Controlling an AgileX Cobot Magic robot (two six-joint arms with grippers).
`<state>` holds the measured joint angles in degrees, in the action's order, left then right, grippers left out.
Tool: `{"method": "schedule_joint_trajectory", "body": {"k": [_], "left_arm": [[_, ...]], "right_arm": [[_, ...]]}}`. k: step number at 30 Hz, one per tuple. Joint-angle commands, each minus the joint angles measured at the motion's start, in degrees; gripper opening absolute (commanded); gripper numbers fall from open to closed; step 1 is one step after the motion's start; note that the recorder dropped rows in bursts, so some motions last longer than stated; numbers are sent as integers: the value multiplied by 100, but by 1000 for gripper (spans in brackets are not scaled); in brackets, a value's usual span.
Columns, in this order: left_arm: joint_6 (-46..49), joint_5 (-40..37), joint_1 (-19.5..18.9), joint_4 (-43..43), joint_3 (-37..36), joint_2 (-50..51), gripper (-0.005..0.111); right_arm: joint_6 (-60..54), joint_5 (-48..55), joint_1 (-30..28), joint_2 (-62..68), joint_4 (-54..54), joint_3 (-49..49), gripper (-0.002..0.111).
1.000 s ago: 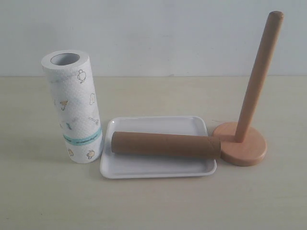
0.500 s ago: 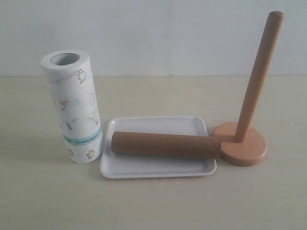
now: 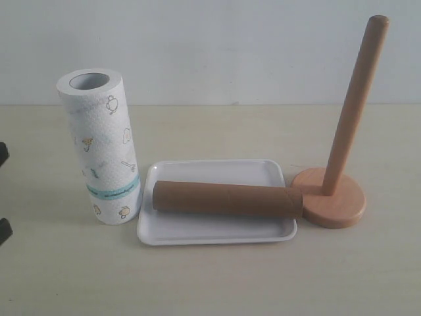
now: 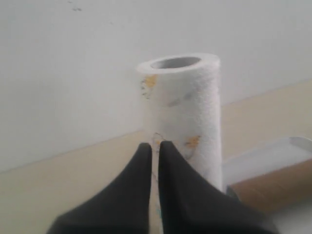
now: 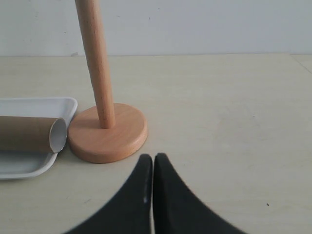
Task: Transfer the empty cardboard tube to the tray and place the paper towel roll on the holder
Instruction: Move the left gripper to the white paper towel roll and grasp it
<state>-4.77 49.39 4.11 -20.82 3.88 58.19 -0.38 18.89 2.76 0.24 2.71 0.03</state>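
Observation:
The paper towel roll (image 3: 100,146) stands upright on the table, left of the tray (image 3: 217,230). The empty cardboard tube (image 3: 227,199) lies lengthwise across the tray. Its right end (image 5: 57,135) sticks over the rim, right beside the holder's disc base (image 3: 335,201). The holder's dowel (image 3: 355,99) is bare. In the left wrist view my left gripper (image 4: 155,145) points at the roll (image 4: 185,117), its fingers almost together and holding nothing. My right gripper (image 5: 153,156) is shut and empty, well back from the holder base (image 5: 108,134).
Dark parts of the left arm (image 3: 4,230) show at the left edge of the exterior view, apart from the roll. A pale wall stands behind the beige table (image 3: 210,283).
Dark parts of the left arm have come into the exterior view at its left edge. The roll, tube, tray and holder have not moved.

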Motion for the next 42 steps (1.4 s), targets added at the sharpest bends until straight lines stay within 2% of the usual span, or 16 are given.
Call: {"method": "schedule_joint_trajectory", "body": {"k": [1, 3, 7, 8, 14, 19, 21, 26, 28, 29, 30, 32, 35, 42], "left_arm": [[-624, -307, 47, -805, 87, 11, 21], [-917, -307, 47, -965, 87, 11, 37], [-1857, -297, 47, -990, 87, 11, 100], [-2127, -264, 47, -990, 87, 11, 109], [-2278, 178, 47, -1007, 87, 11, 108], [-1535, -156, 47, -1015, 71, 51, 108], [-1317, -43, 47, -1029, 61, 149, 108], [-850, 882, 47, -1029, -42, 821, 108], [-495, 1295, 47, -1009, -66, 1452, 108], [-325, 1929, 47, -848, -66, 1979, 108], [-235, 2058, 47, -729, -66, 2209, 108], [171, 2058, 47, -628, 242, 3107, 108], [269, 2058, 47, -1208, 925, 3940, 108], [172, 2058, 47, -1067, 1910, 4307, 108]], "right_arm": [[-1, -30, -31, -24, -38, -3, 0], [-1, -30, -31, -24, -38, -3, 0], [-1, -30, -31, -24, -38, -3, 0], [-1, -30, -31, -24, -38, -3, 0], [-1, -30, -31, -24, -38, -3, 0], [-1, -30, -31, -24, -38, -3, 0], [-1, -30, -31, -24, -38, -3, 0], [-1, -30, -31, -24, -38, -3, 0], [-1, -30, -31, -24, -38, -3, 0], [-1, -30, -31, -24, -38, -3, 0], [-1, -30, -31, -24, -38, -3, 0], [-1, -30, -31, -24, -38, -3, 0], [-1, -30, -31, -24, -38, -3, 0], [-1, -30, -31, -24, -38, -3, 0]]}}
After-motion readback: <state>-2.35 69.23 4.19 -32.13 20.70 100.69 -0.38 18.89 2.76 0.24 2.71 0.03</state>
